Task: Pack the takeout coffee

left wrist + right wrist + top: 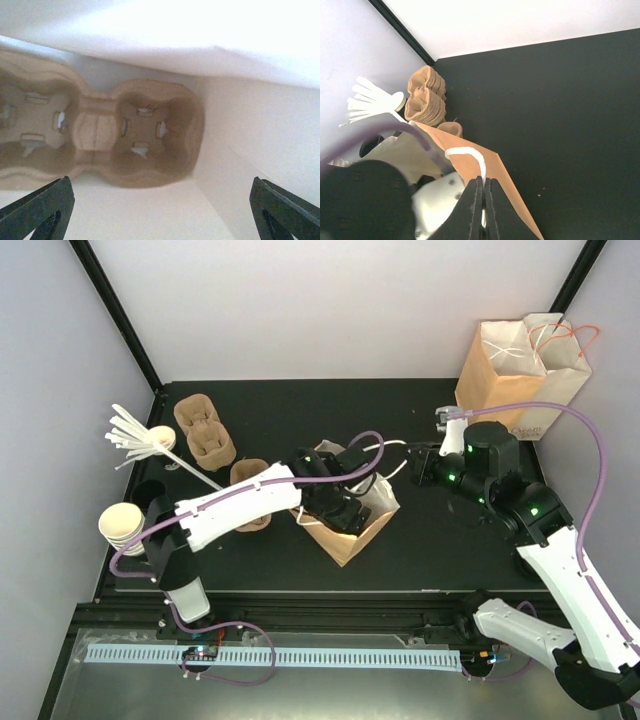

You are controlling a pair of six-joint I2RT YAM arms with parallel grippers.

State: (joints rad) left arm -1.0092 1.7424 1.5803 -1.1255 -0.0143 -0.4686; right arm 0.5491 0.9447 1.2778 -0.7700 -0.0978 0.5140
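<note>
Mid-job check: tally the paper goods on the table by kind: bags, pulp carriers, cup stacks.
Paper bags: 3, the open bag mid-table, a brown bag and, it seems, a pale bag far right.
Pulp carriers: 3 spots, a carrier stack far left, a loose carrier by the left arm, a bagged carrier.
Cream cup stack: 1.
Total: 7.

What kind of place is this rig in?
Probably a lab test cell staged as a takeout coffee counter: walled-in black table, paper bags, pulp cup carriers.
</note>
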